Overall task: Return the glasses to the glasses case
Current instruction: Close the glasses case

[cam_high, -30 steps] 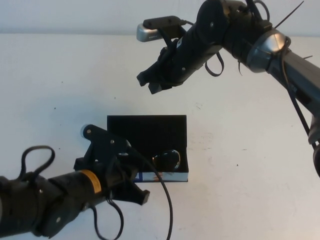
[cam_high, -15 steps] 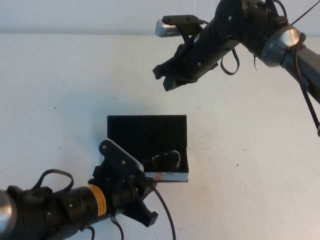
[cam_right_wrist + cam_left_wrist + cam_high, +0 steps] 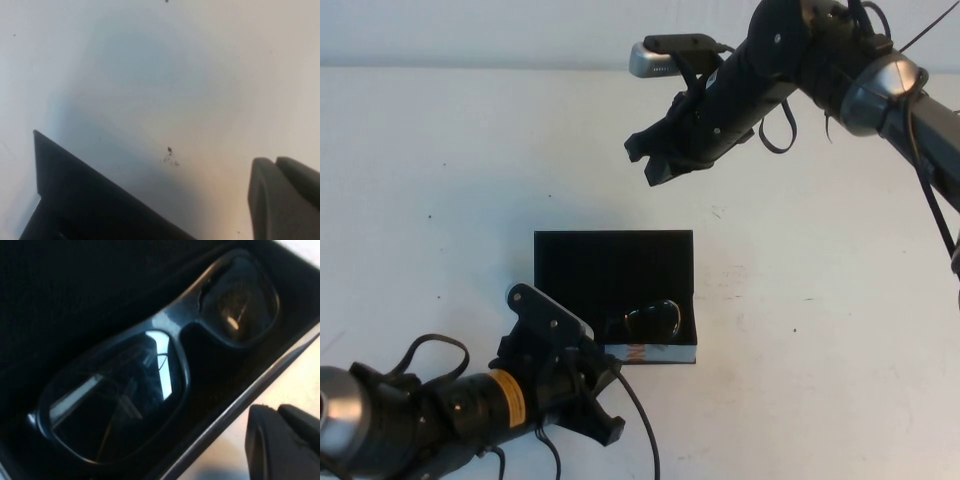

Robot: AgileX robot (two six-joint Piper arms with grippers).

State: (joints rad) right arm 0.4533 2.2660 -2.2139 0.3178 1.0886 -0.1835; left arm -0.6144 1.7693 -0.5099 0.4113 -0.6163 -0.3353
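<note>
The glasses case (image 3: 613, 262) stands open in the middle of the table, its black lid upright and its white printed front (image 3: 650, 352) facing me. The dark glasses (image 3: 655, 320) lie inside it; in the left wrist view they (image 3: 150, 365) fill the black interior behind the case's front rim (image 3: 235, 407). My left gripper (image 3: 607, 428) is shut and empty, low on the table just in front of the case's left end; it also shows in the left wrist view (image 3: 277, 412). My right gripper (image 3: 647, 160) is shut and empty, raised beyond the case; the right wrist view (image 3: 275, 165) shows the lid's corner (image 3: 75, 200).
The white table (image 3: 820, 300) surrounds the case. A small dark speck (image 3: 169, 150) marks the table behind the case. The right arm (image 3: 880, 90) reaches in from the back right, and the left arm (image 3: 420, 420) lies along the front left edge.
My left gripper has drawn back toward the front edge and lower, away from the case. My right gripper has moved right, then stayed still.
</note>
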